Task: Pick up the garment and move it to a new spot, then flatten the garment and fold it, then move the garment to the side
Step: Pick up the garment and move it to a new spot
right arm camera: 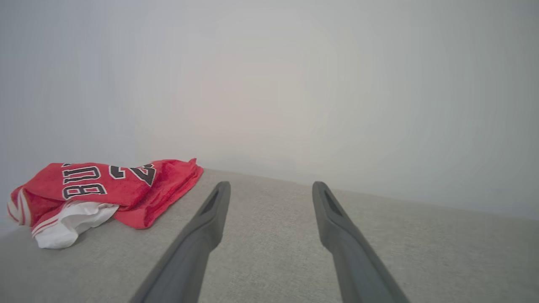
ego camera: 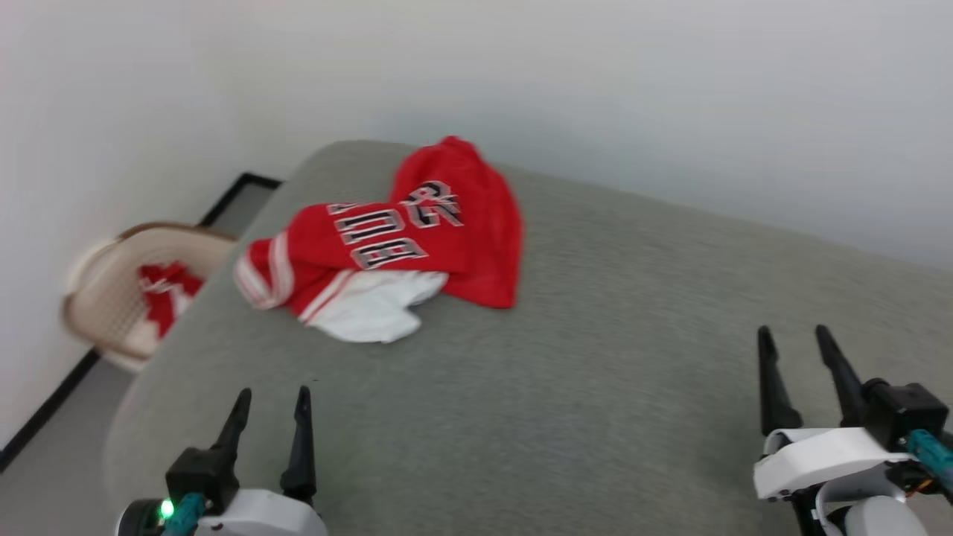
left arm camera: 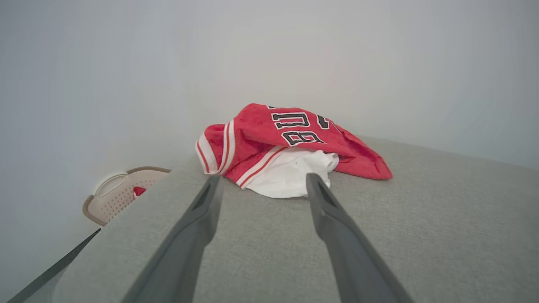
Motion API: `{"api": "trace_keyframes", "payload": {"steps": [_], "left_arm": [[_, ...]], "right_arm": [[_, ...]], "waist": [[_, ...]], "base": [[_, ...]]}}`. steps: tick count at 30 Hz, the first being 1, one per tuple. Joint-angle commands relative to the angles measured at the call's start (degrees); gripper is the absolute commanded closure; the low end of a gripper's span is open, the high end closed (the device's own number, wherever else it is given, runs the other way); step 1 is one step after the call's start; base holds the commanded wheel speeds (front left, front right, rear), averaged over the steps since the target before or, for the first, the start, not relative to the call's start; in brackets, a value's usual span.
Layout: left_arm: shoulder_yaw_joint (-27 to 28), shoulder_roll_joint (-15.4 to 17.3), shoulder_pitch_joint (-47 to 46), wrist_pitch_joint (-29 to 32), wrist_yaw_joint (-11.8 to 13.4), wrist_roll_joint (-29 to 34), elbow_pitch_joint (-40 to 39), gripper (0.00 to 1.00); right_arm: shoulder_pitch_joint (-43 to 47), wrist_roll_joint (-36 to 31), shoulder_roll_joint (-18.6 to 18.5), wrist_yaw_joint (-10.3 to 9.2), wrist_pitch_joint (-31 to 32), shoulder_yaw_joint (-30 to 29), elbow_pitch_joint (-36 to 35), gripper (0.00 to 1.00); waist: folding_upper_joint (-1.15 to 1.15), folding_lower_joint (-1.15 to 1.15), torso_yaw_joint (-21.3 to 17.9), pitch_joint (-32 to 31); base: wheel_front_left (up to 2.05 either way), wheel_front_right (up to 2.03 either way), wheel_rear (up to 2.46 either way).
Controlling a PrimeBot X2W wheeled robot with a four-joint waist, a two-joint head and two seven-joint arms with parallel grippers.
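Currently crumpled red jersey garment (white sleeve, black lettering showing) lies on grey fabric surface; left gripper, right gripper fingers spread, empty, apart from it.

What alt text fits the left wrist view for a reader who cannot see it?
A crumpled red jersey with a white sleeve lies on a grey cushioned surface, just beyond the open left gripper, which points at it. A beige basket sits lower left.
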Motion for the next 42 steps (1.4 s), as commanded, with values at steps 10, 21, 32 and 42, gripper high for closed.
{"api": "trace_keyframes", "payload": {"steps": [10,21,32,42], "left_arm": [[2.6,-0.7,4.6,0.0,4.8,-3.6,-6.1,0.00],[0.7,-0.7,7.5,0.0,8.3,-7.8,-10.1,0.00],[-4.2,3.5,-5.1,0.0,0.5,-1.5,-1.7,0.00],[-8.1,14.4,-27.3,0.0,-1.5,-4.8,11.7,0.00]], "right_arm": [[-6.1,2.2,0.3,-0.06,-0.2,10.5,3.8,0.00],[-11.1,4.9,0.3,-0.06,-0.2,17.7,6.7,0.00],[-5.5,2.5,-0.4,-0.06,-0.2,10.3,2.6,0.00],[-6.2,0.8,-0.1,-0.06,-0.2,7.4,-0.8,0.00]], "waist": [[0.00,0.00,10.6,2.9],[0.00,0.00,11.1,4.7],[0.00,0.00,7.0,5.9],[0.00,0.00,-8.0,13.1]], "base": [[0.00,0.00,0.00],[-0.02,-0.02,-0.02],[0.00,0.00,0.00],[0.00,0.00,0.00]]}}
